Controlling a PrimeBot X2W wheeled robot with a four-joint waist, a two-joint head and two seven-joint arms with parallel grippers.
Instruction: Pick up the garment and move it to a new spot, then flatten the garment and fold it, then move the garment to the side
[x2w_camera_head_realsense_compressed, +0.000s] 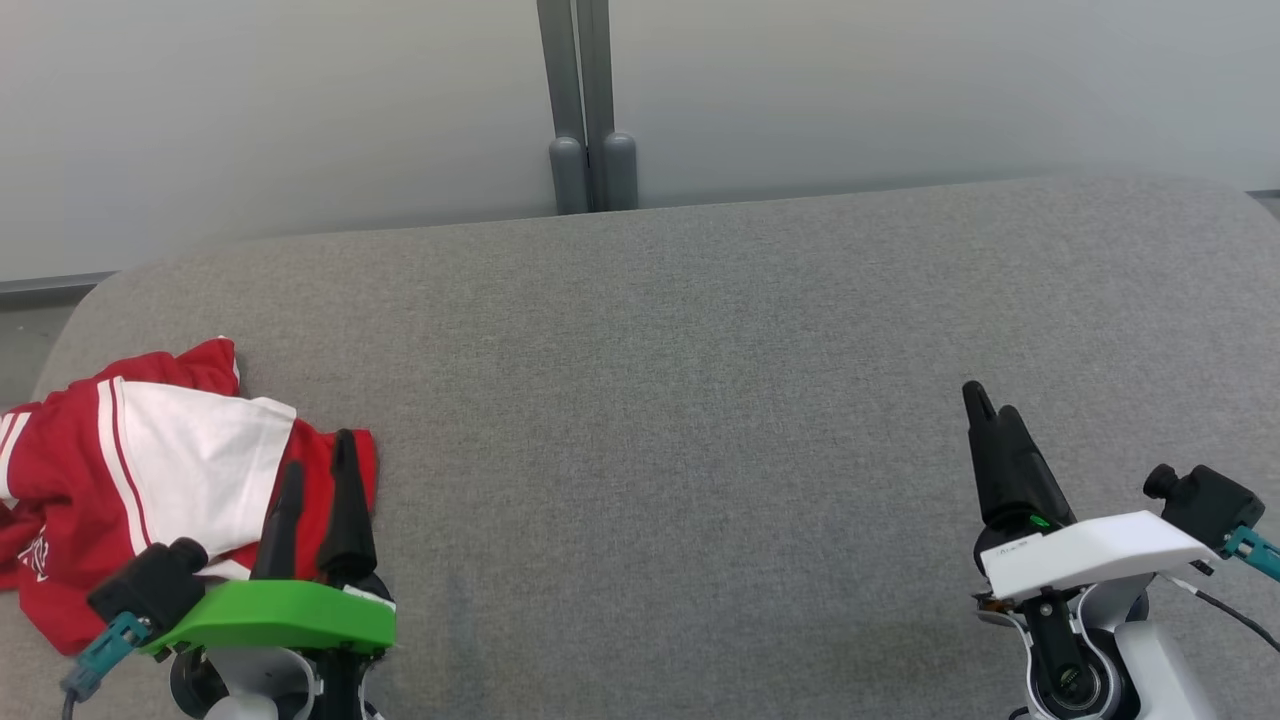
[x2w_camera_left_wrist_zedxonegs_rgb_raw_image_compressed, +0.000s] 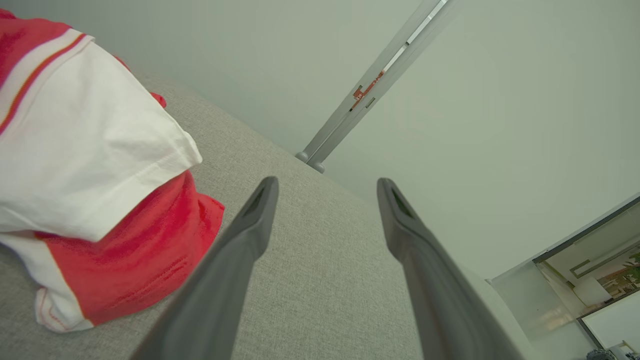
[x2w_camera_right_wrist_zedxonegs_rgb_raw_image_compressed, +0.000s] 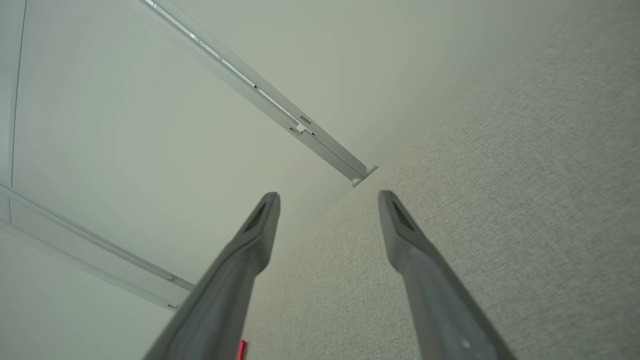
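Head view places the crumpled red-and-white knit garment (x2w_camera_head_realsense_compressed: 150, 480) at the left end of the grey fabric-covered surface (x2w_camera_head_realsense_compressed: 650, 400), where I judge it soft, light and limp, best pinched at a bunched red edge, my left gripper (x2w_camera_head_realsense_compressed: 320, 455) and right gripper (x2w_camera_head_realsense_compressed: 990, 400) both spread wide and empty.

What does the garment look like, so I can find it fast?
Start at the big grey cushion. Go to its left end, just past the green-topped left end effector. The garment lies crumpled there: bright red with a white panel and stripes, against plain grey fabric.
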